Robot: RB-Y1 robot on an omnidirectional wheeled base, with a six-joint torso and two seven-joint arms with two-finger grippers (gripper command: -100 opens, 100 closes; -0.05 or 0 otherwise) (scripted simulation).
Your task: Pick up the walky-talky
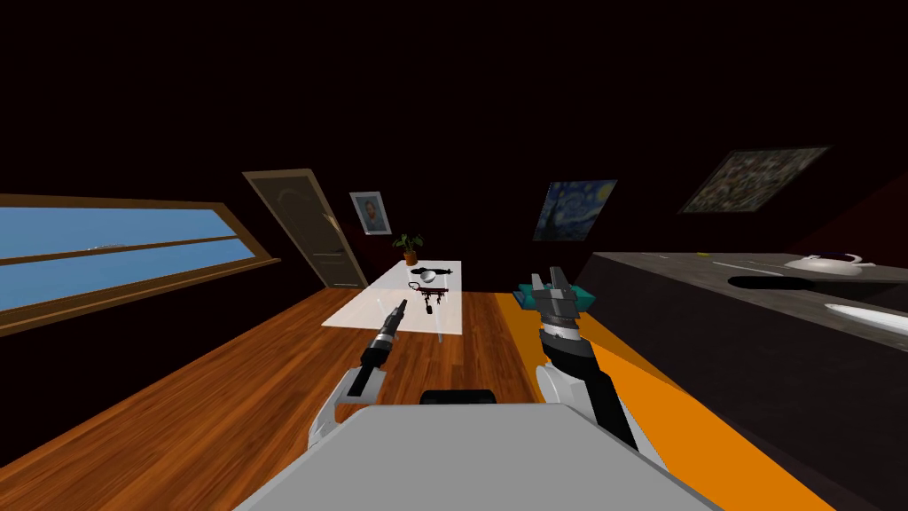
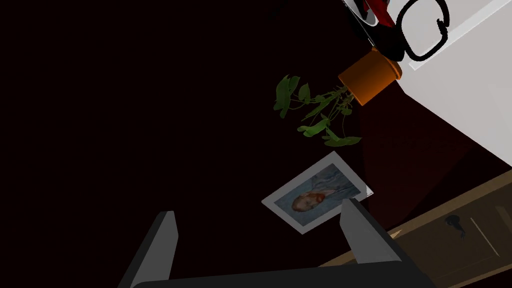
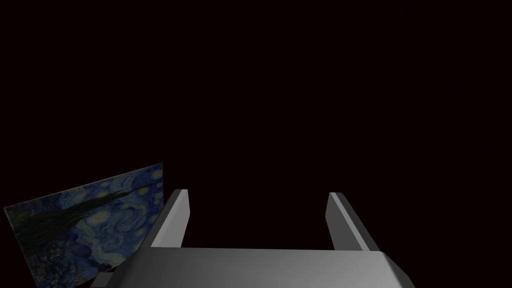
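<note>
Walky-talky (image 1: pixel 431 302) small, dark, on white table (image 1: pixel 372 306)

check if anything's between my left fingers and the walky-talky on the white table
Nothing visible does. The left gripper, fingers open, points toward the white table. The walky-talky seems one of the small dark things on it, only bare tabletop between. The potted plant stands beyond them.

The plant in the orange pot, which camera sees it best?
The left wrist view: the potted plant is large there, leaves and pot clear. The head view has it tiny at the white table's far end.
</note>
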